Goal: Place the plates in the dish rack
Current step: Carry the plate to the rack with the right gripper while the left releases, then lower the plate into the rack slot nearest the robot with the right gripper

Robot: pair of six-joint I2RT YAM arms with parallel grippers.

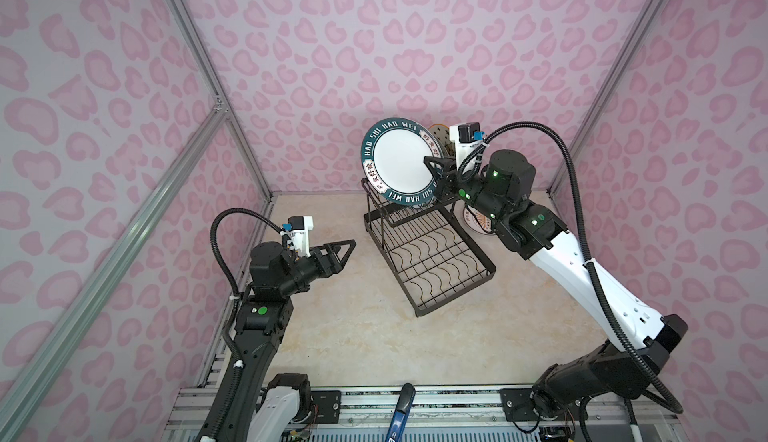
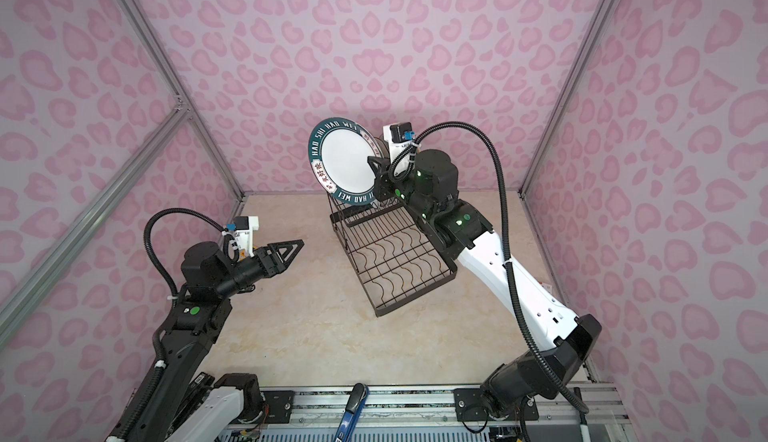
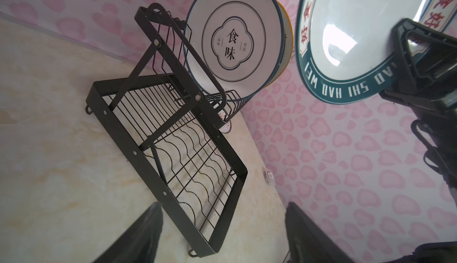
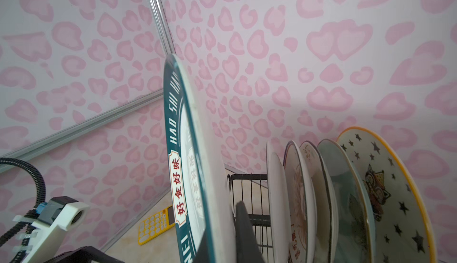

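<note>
**Green plate held over the rack's raised basket**

The counter [image 1: 353, 336] carries the black wire rack [image 1: 456, 293] at far centre. Its flat tray with wavy dividers lies nearer and bare, and its raised basket sits at the far end.

The green plate [image 1: 401, 157] stands on edge over the left end of that basket, its face turned to the front, as both top views show. The right gripper [image 1: 434, 166] is clamped on its right rim. Whether its lower rim touches the wires I cannot tell.

In the right wrist view a row of plates stands on edge in the basket. It runs from a plain white back next to the green plate, with a gap between them, to the starred plate [image 4: 385, 200] at the far end. The left wrist view shows the ringed plate [image 3: 232, 41] facing left in the basket.

An orange plate [image 1: 478, 221] lies on the counter just right of the rack, mostly hidden by the right arm.

The left gripper [image 1: 349, 246] hovers left of the rack, well apart from it, jaws spread and empty.

A yellow calculator [image 4: 155, 224] lies on the counter by the wall.
</note>
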